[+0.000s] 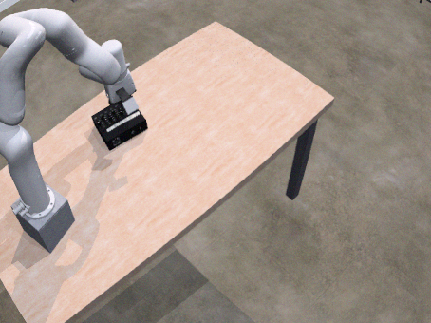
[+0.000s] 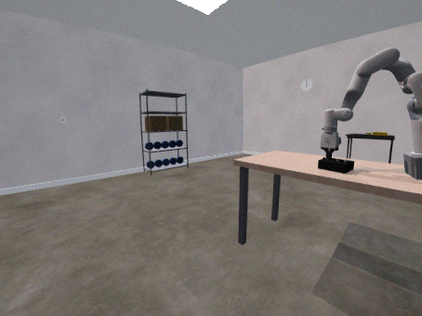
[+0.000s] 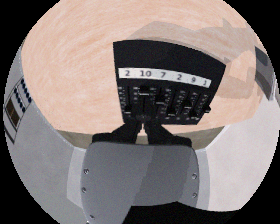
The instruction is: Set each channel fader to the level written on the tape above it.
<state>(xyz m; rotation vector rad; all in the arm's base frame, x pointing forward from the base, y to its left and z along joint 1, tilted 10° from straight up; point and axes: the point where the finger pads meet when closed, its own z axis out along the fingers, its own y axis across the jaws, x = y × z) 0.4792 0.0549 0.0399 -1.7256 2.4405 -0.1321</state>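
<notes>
Jaws of dark, blocky fingers meet tip to tip in the lower middle of the wrist view, closed with nothing between them, their points set down on the fader panel of the lighting desk [image 3: 165, 60]. That desk is a small matte black box, wedge-like, with a white strip of tape [image 3: 164, 76] across it bearing the figures 2, 10, 7, 2, 9 and a last one too blurred to read. Below the tape run narrow slots with small dark caps; exactly which cap the fingertips touch cannot be told. Behind the fingers spreads the smooth grey housing of the wrist, rounded and dotted with small screws.

In the top view the desk [image 1: 120, 124] stands flat on the worktop [image 1: 228, 120], a pale wooden slab with streaky grain, straight edges and dark square legs, the desk lying toward the left centre of the frame. Glossy white arm links curve up and over to a grey cubic pedestal [image 1: 61, 224] at lower left.

In the exterior view a thin metal shelf rack [image 2: 140, 131] stands against the far wall, holding brown boxes and rows of dark blue balls
</notes>
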